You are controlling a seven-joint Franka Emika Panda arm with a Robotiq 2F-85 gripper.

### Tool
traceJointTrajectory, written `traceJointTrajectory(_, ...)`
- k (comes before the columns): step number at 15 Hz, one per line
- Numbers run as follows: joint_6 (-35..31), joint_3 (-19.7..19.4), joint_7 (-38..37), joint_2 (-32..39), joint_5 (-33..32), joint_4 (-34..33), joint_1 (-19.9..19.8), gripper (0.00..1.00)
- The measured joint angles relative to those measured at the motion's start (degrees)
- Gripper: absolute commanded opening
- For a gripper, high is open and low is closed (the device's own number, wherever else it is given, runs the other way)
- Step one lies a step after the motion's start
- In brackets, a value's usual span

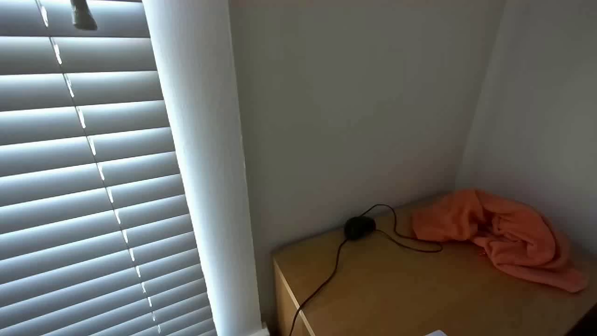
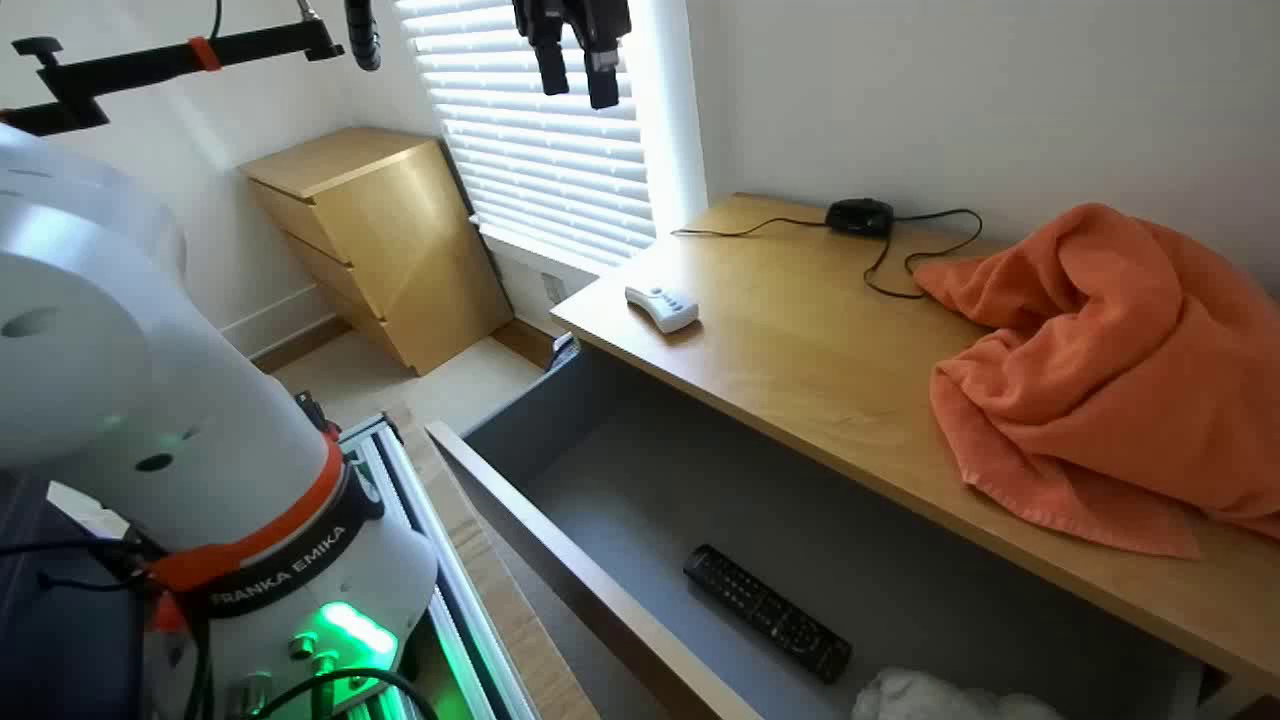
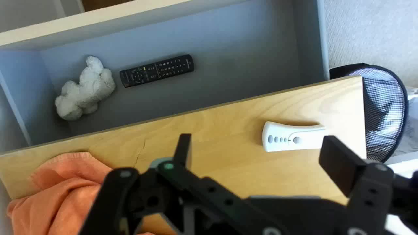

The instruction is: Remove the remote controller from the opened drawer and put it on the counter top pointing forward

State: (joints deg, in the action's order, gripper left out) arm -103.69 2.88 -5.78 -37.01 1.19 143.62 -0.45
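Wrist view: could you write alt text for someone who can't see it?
A black remote lies in an open drawer near a fluffy white bundle. Lower in the picture, a white remote and an orange cloth lie on the wooden counter. In the foreground, the gripper stands open, holding nothing.

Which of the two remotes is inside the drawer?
The black remote controller, lying on the floor of the open drawer; the white remote lies on the counter top.

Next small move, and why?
Probably shift the open gripper over the black remote control before lowering: that remote lies in the drawer, while in the wrist view the gripper lines up with the white remote on the counter top.
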Motion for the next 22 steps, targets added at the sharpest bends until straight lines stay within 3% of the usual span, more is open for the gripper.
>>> traceJointTrajectory(10, -0.13, -0.27, -1.61, 0.42, -0.37, 0.43, -1.13, 1.0)
traceJointTrajectory(14, -1.35, -3.04, -5.76, 1.39, -2.8, 4.95, -7.43, 1.0)
traceJointTrajectory(22, -9.2, -14.28, -8.59, 4.89, -4.89, 12.43, -20.82, 1.0)
